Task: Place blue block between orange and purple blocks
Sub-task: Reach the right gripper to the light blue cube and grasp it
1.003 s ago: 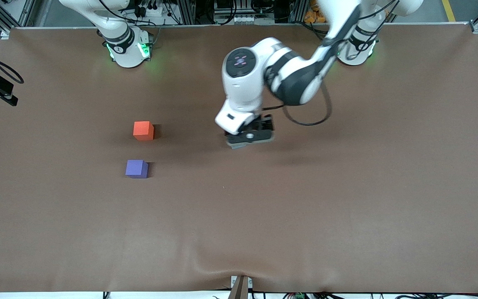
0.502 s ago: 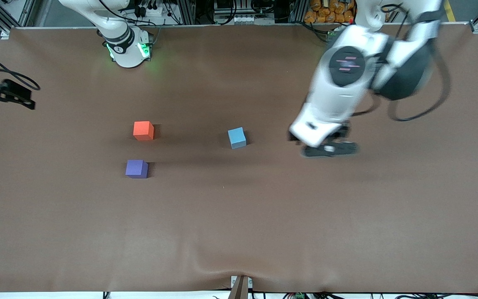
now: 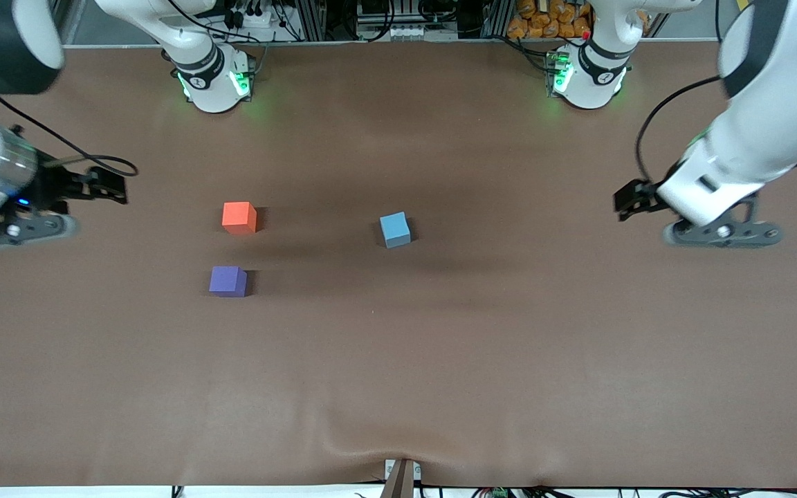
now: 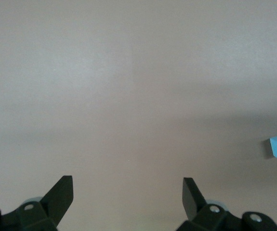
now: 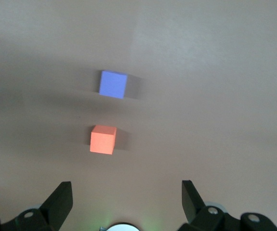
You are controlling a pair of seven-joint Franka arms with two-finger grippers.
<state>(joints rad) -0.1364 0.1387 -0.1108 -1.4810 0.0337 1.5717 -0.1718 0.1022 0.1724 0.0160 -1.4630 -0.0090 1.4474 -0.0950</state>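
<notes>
Pre-grasp: blue block (image 3: 395,229) loose, apart from orange block (image 3: 239,217) & purple block (image 3: 227,281). My left gripper (image 4: 127,188) & right gripper (image 5: 126,192) fingers wide, empty. Next: grab orange.

worktop (image 3: 398,373): covered by a brown matte sheet | sheet: a slight wrinkle at the edge nearest the front camera, near its middle | small bracket (image 3: 400,477): at that same edge, by the wrinkle | cables and metal framing (image 3: 398,21): along the edge where the bases stand | orange items (image 3: 544,17): heaped among that framing
</notes>
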